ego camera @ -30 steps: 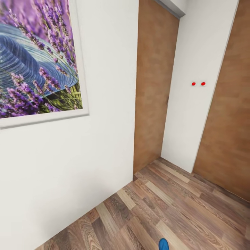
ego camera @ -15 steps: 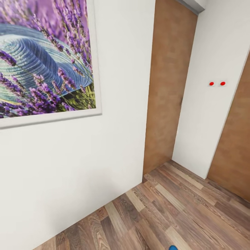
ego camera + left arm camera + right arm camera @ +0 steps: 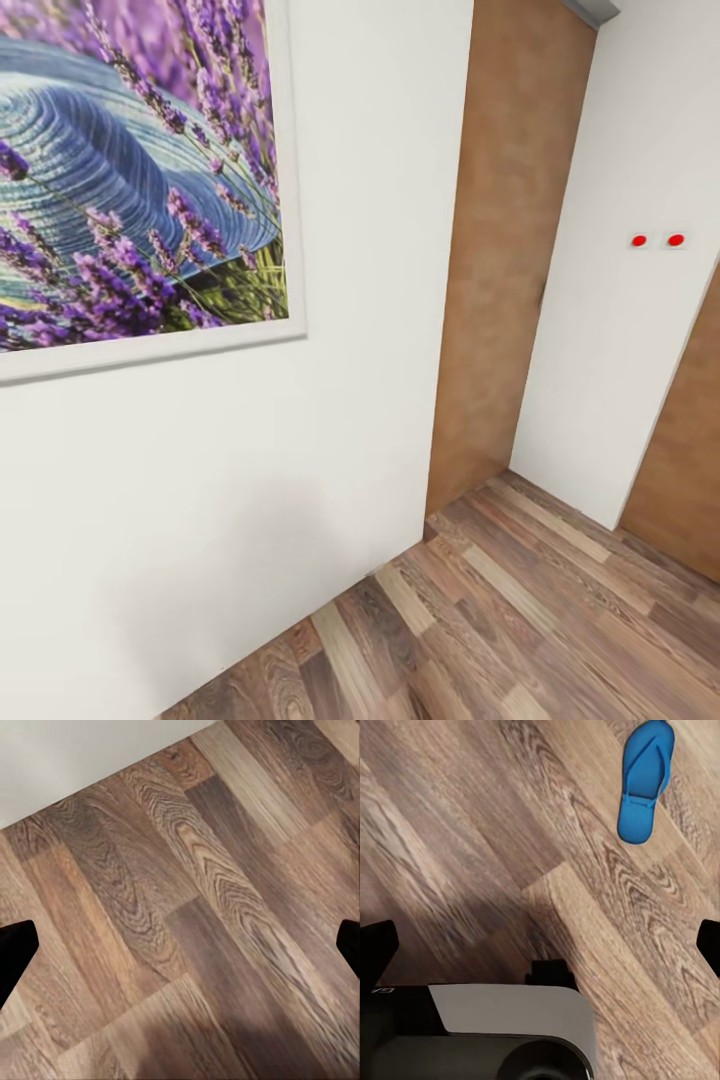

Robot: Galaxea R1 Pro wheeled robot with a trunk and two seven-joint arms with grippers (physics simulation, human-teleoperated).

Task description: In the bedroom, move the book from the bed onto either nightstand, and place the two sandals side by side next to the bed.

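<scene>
Swinging left, the head camera has carried the purple painting (image 3: 140,180) further across the view, and the blue sandal that peeked in at the near edge of the floor has slipped out of that picture; that is the camera turning, not the sandal moving. Ahead stands a white wall (image 3: 330,420), with a tan door (image 3: 510,260) in the corner to the right and two red dots (image 3: 657,240) on the far wall beyond it.

Down at the right wrist, one blue sandal (image 3: 644,780) lies flat on the wood floor (image 3: 472,825), sole down, thong strap up, well apart from the robot's base (image 3: 502,1027). Its long axis runs nearly straight away from the right gripper (image 3: 540,949), rounded toe end furthest, tilted well off the planks' grain.

It looks light and thin, probably flexible foam, so it should bend if pinched at one end. A pinch across the edges at mid-length, or on the strap, seems the safest hold.

Both grippers show only dark fingertips at the picture edges: the right gripper and the left gripper (image 3: 180,945) stand spread wide, holding nothing.
</scene>
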